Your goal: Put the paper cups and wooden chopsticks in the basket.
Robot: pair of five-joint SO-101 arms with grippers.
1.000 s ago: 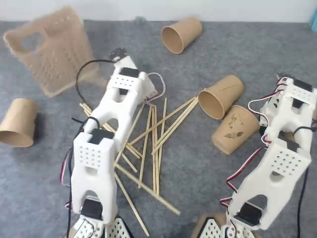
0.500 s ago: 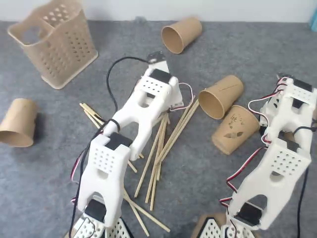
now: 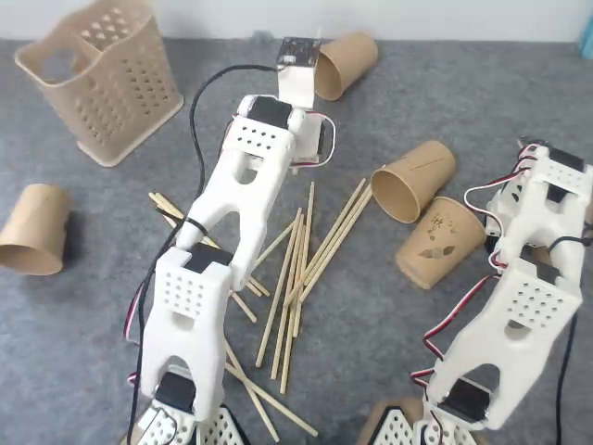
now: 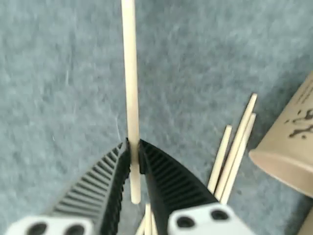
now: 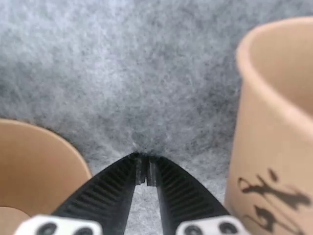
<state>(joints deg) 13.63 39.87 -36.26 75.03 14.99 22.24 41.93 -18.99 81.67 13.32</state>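
High view: since half a second ago the left arm (image 3: 243,185) has swung away from the heap of chopsticks (image 3: 296,269), and its wrist now sits beside the mouth of the far cup (image 3: 343,63). The heap looks much the same. The basket (image 3: 111,93) stands upright where it stood half a second ago, well off to one side of that wrist; a second ago it was a tilted blur. The right arm (image 3: 528,306) has not moved, and its wrist is next to the plain cup (image 3: 414,179) and the printed cup (image 3: 443,241). A fourth cup (image 3: 35,227) lies on its side, well apart from both arms.

Left wrist view: the left gripper (image 4: 131,144) is pinched narrow on a single chopstick (image 4: 129,73). It runs straight out past the jaw tips, with a short end poking back between them. More chopsticks (image 4: 234,142) lie on the mat (image 4: 58,73) off to one side of the jaws, just short of what is probably the printed cup (image 4: 288,147).

Right wrist view: the right gripper (image 5: 142,161) has its jaws closed tip to tip on nothing. It hangs over the mat (image 5: 146,58) with the plain cup (image 5: 34,161) on one side of the jaws and the printed cup (image 5: 274,147) on the other.
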